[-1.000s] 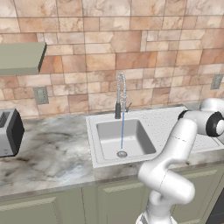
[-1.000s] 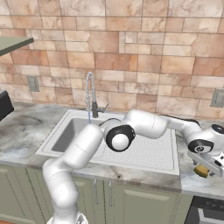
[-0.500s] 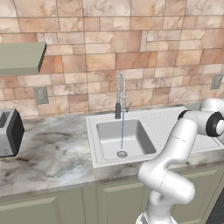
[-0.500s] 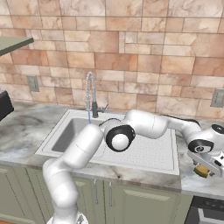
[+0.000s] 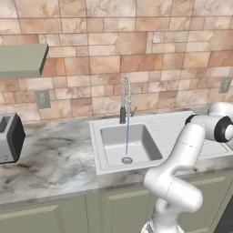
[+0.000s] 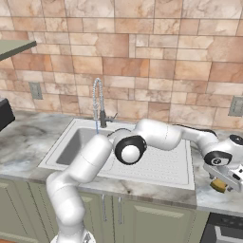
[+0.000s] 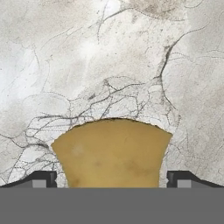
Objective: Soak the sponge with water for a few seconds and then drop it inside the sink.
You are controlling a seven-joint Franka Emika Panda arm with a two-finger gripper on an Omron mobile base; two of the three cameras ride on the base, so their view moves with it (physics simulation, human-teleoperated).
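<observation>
gripper (image 7: pixel 112 177): spread wide around small yellow-ochre sponge block (image 7: pixel 113 153) | risk: closing too high, sponge slips out

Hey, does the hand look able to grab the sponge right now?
Probably yes. The hand is open, its fingertips either side of the sponge on the marble counter, not yet gripping it.

Kitchen: sink (image 5: pixel 105 157), marble counter (image 5: pixel 50 159), toaster (image 5: pixel 9 138).
</observation>
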